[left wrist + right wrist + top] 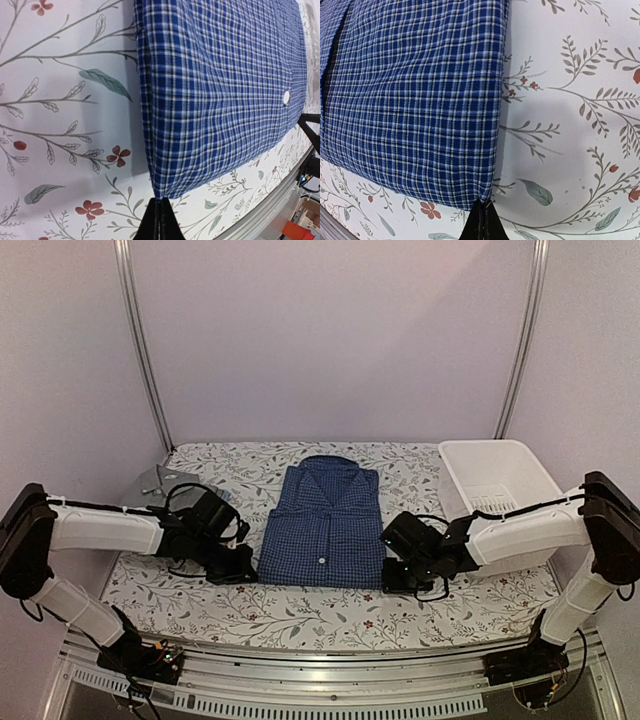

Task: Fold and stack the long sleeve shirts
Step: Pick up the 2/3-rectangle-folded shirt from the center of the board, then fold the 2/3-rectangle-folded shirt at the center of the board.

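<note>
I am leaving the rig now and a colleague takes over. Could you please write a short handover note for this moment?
The left gripper has its fingers shut on the near left corner of the blue checked shirt.
The right gripper has its fingers shut on the near right corner.
The shirt lies flat mid-table, collar on the far side, with the white basket at far right.
Done: sleeves and sides folded in.
Left: probably folding the hem toward the collar, then stacking. A stack is partly visible behind the left arm.
</note>
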`<action>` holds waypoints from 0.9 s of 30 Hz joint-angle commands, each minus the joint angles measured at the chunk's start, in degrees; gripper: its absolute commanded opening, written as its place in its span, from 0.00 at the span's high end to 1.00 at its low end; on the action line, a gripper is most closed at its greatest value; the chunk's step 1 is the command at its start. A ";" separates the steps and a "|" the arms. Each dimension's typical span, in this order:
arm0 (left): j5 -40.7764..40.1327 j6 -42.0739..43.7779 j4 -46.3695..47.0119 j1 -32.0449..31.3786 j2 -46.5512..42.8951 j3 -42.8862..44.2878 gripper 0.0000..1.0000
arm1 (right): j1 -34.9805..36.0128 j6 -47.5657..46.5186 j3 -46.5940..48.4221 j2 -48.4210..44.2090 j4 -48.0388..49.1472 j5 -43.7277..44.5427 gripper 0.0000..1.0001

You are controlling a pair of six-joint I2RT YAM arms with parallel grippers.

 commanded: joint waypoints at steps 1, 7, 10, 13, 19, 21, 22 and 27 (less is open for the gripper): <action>-1.13 -1.09 -5.02 -1.76 -4.14 -1.42 1.00 | 3.20 2.33 0.57 -3.99 -4.99 2.98 1.00; -3.06 -3.25 -11.33 -4.24 -11.69 -1.16 1.00 | 7.05 5.78 1.17 -8.57 -10.01 5.16 1.00; -4.56 -3.61 -16.06 -5.64 -15.50 1.32 1.00 | 8.52 7.05 3.20 -11.37 -13.11 5.27 1.00; -6.93 -3.43 -22.10 -6.17 -17.94 6.08 1.00 | 8.65 6.68 7.59 -13.76 -15.41 5.95 1.00; -7.06 5.35 -23.93 0.56 -9.50 22.05 1.00 | 0.76 -2.26 20.10 -11.28 -16.08 8.77 1.00; -6.04 9.14 -21.55 4.88 -3.16 28.79 1.00 | -4.86 -7.24 23.41 -7.23 -12.90 7.41 1.00; -4.44 11.01 -19.38 7.48 0.36 31.28 1.00 | -7.77 -9.47 25.08 -5.32 -10.94 6.70 1.00; 0.85 15.10 -13.78 15.14 26.68 48.87 1.00 | -19.13 -16.03 38.26 14.16 -4.52 2.73 1.00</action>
